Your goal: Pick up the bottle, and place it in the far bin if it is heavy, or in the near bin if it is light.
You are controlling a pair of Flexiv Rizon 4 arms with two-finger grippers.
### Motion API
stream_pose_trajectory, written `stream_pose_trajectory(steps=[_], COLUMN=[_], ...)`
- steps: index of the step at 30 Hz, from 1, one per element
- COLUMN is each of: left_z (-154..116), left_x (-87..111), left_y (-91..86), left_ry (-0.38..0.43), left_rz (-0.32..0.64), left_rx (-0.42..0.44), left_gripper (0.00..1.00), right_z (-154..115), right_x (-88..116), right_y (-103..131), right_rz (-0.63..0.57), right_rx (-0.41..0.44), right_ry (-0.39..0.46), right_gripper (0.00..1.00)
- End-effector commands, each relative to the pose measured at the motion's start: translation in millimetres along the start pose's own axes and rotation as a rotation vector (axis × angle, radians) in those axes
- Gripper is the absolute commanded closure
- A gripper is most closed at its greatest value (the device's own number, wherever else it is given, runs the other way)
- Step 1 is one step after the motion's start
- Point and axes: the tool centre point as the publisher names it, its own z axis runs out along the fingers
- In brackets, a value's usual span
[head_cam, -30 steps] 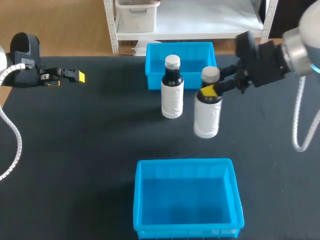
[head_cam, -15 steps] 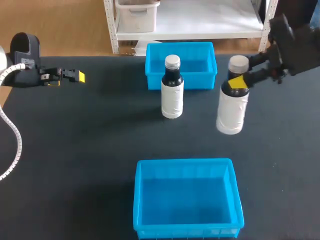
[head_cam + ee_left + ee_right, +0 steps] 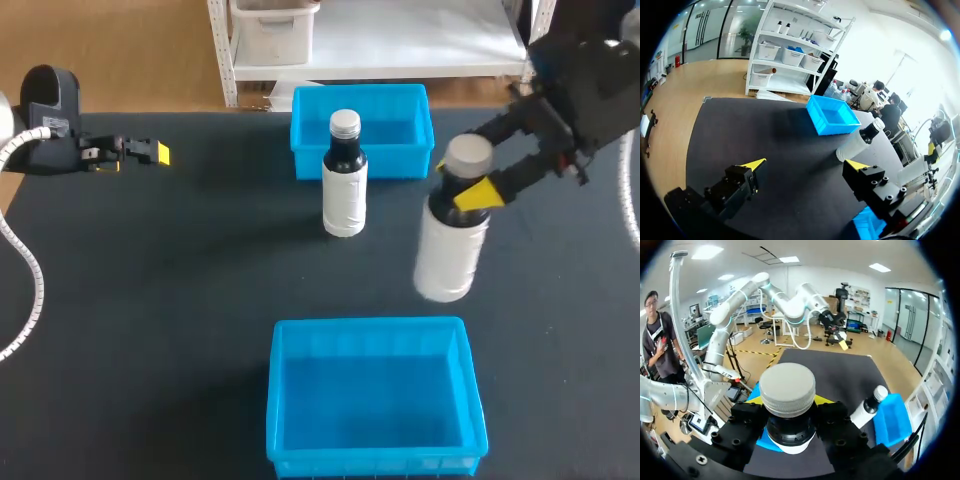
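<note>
Right hand (image 3: 460, 180) clenched on the neck of the grey-capped, white-labelled dark bottle (image 3: 446, 255), aloft just beyond the near blue plastic bin (image 3: 370, 324). Hold plumb, clear rim, let go low. Left hand (image 3: 155, 152) released, far-left.

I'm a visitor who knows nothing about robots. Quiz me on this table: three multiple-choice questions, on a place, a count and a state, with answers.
1. Where is the standing bottle relative to the far bin? A) inside it B) on the table just before it C) behind it
2. How many blue bins? A) one B) three C) two
3. The right tool is: A) shut on a bottle B) open, empty C) resting in a bin
Answers: 1B, it stands on the table before the bin. 2C, far bin and near bin. 3A, its yellow tips clamp the held bottle at the neck.
</note>
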Motion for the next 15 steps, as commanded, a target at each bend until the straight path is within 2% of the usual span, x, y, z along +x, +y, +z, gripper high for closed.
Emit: stream_pose_trajectory(steps=[1, 5, 15], left_z=[0, 0, 0], left_x=[0.0, 0.0, 0.0], left_y=[0.0, 0.0, 0.0], left_ry=[0.000, 0.000, 0.000], left_rz=[0.000, 0.000, 0.000], left_rx=[0.000, 0.000, 0.000], left_gripper=[0.00, 0.00, 0.00], right_z=[27, 54, 116], right_x=[-9, -19, -28], right_y=[-7, 5, 41], right_rz=[-0.015, -0.035, -0.106], right_rx=[-0.102, -0.155, -0.279], right_ry=[-0.024, -0.030, -0.025], right_gripper=[1.00, 1.00, 1.00])
